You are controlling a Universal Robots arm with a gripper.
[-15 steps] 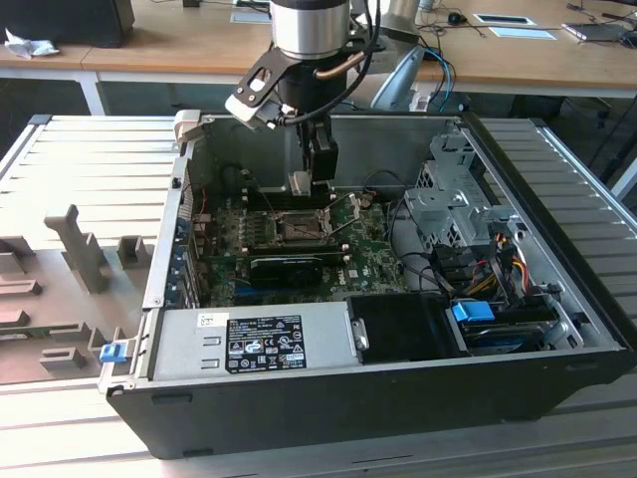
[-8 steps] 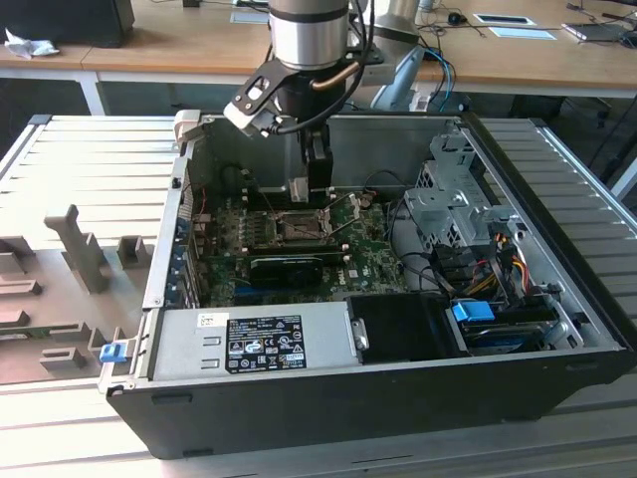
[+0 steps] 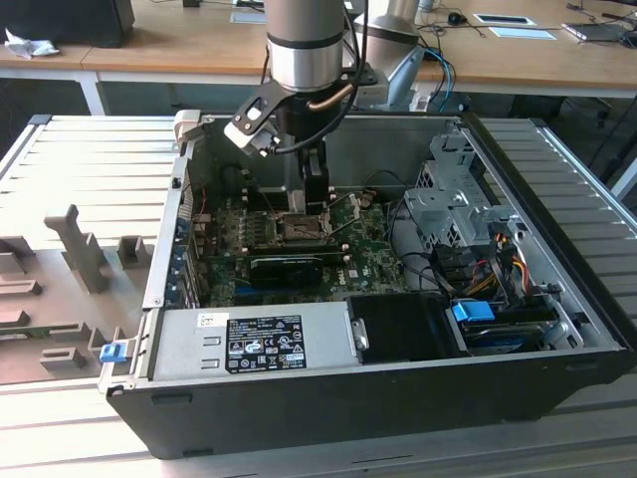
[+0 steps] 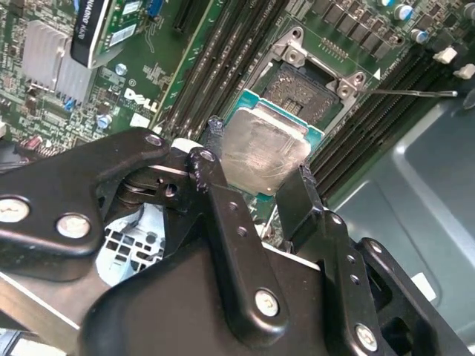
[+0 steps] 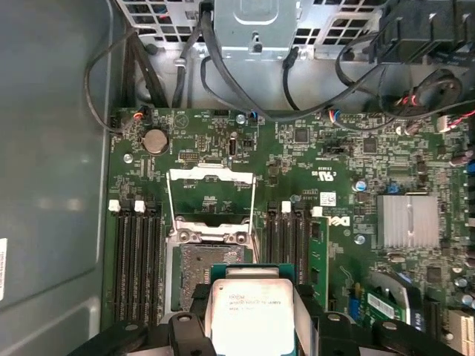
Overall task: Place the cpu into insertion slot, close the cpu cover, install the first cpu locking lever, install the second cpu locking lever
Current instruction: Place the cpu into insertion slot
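We see the claw (image 4: 260, 154) clenched on the cpu (image 5: 251, 315), holding it just above the insertion slot (image 5: 200, 271). The cpu cover (image 5: 211, 176) stands open. In the exterior view, a black card (image 3: 289, 265) lies at six o'clock of the slot.

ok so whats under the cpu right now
The gripper holds the cpu above the open insertion slot. Part of the slot shows past the cpu's edge; the rest beneath it is covered.
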